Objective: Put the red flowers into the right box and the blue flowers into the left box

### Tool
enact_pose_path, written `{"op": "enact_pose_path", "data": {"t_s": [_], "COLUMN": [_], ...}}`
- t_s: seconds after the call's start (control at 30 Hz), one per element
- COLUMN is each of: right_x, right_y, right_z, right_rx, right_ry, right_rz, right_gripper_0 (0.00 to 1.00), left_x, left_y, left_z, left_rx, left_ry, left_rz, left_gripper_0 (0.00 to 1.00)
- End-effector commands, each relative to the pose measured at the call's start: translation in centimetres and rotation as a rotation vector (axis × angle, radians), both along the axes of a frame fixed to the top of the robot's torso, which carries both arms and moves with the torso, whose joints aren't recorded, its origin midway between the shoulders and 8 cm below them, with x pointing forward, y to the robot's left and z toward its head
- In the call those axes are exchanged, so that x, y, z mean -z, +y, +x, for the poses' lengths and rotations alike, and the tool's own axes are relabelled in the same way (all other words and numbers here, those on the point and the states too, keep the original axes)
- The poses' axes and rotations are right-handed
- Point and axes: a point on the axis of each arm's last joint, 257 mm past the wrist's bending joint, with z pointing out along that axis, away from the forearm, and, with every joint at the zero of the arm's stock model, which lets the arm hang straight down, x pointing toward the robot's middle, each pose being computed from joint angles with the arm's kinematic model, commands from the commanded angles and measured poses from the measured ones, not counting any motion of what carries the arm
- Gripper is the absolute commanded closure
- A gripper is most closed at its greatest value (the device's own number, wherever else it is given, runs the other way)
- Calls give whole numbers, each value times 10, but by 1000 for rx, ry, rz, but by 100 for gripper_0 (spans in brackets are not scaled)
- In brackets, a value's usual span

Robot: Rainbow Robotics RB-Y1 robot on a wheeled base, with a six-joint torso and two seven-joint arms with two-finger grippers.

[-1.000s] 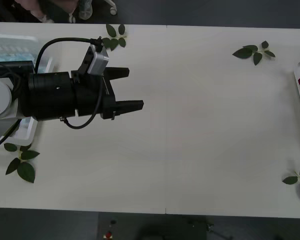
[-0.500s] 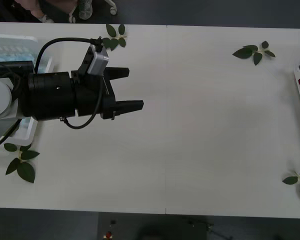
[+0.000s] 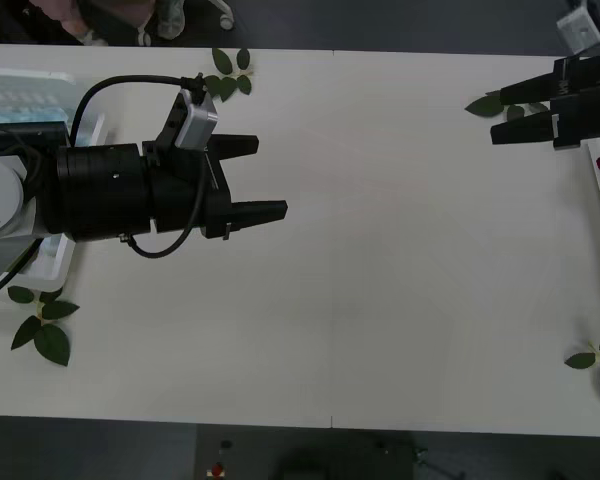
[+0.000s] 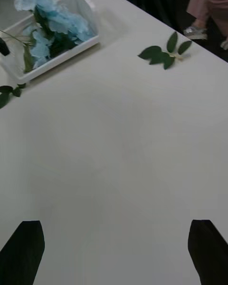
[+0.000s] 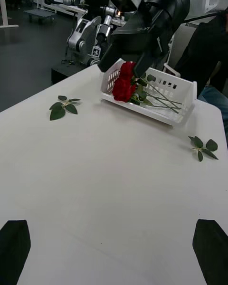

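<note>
Blue flowers (image 4: 52, 23) piled in left box (image 4: 80, 45), far left of table (image 3: 380, 300). Left gripper (image 3: 255, 180) parked just right of it, unmoved, fingers spread, empty. Bare tabletop between, only leaf sprigs (image 3: 508, 105) at edges. Right gripper (image 3: 515, 112) newly come into view far right, jaws apart, nothing held. Red flowers (image 5: 124, 83) lying in right box (image 5: 183, 109). Sorting looks done; arm likely pulling back.

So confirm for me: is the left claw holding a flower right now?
No. In the front view the left claw hangs open over bare table with nothing between its fingers.
</note>
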Motion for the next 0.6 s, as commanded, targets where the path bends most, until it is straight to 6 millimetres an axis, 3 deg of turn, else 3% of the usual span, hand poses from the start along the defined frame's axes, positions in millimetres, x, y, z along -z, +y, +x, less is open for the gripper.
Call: {"op": "enact_pose_path", "data": {"t_s": [0.03, 0.3, 0.6], "right_x": [-4, 13, 25], "right_y": [44, 114, 141], "right_z": [-21, -48, -74], "right_rx": [-103, -257, -372], "right_ry": [-9, 7, 1], "right_rz": [49, 96, 49], "right_gripper_0": [12, 11, 11], "left_x": [-13, -13, -13], "left_y": [-5, -5, -5], "left_z": [-7, -7, -7], "left_rx": [27, 27, 27], "left_ry": [-55, -55, -55], "left_rz": [13, 13, 13], "left_gripper_0": [0, 0, 0]}}
